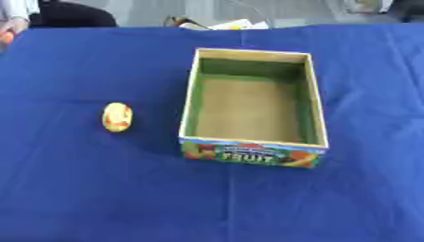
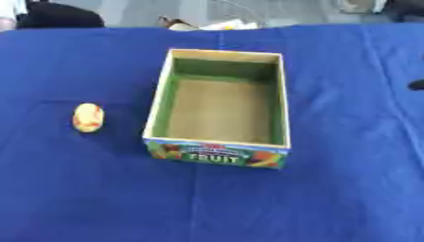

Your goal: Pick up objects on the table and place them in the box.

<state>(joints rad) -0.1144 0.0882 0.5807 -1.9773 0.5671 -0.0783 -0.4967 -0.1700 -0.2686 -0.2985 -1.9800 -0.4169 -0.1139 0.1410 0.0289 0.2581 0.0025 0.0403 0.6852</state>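
from my seat i see bare blue cloth [image 1: 99,198] nearest the robot, with neither hand over it. the box [image 1: 191,99] is my landmark: an open cardboard tray with green inner walls, a brown floor and a printed fruit label [image 1: 248,156] on its near wall, sitting about the middle of the table. nothing lies inside it that i can make out.

to the left of the box, level with its near half and clearly apart from its left wall, lies the one loose item: a small yellow round thing with red patches [image 1: 117,117], perhaps a toy fruit. it is nearly round, with no clear long axis to line up with the walls of the box.

that is the relation my next move turns on. the item lies on the robot's left side, so i judge the left arm to be the natural one to send, coming in from the left edge and closing across the width of the item, then carrying it rightward over the left wall. the left hand shows in neither view, so i cannot say how its fingers stand.

to the right of the box, at the very edge of the right eye view, there is a small dark shape [image 2: 417,85]; i cannot tell whether it is part of the right hand.

beyond the box, past the far edge of the cloth, sits some pale clutter [image 1: 232,24].
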